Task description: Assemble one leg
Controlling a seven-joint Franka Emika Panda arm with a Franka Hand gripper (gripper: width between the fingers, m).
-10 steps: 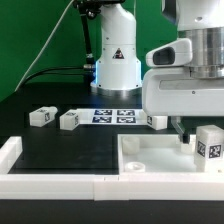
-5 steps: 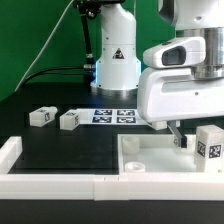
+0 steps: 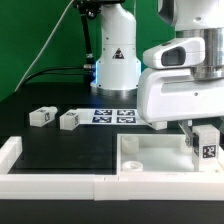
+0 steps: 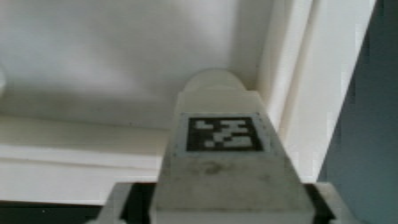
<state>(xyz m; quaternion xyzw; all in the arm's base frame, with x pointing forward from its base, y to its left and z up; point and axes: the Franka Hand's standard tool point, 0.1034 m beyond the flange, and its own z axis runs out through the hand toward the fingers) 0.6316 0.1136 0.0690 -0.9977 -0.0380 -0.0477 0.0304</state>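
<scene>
Gripper (image 4: 217,205) clamps the leg (image 4: 222,135); white, stubby, tapered; black-and-white tag on its face.

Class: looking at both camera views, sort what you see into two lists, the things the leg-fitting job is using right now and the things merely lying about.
In use:
- hand
- held leg
- tray panel

Lying about:
- three spare legs
- marker board
- border bar
</scene>
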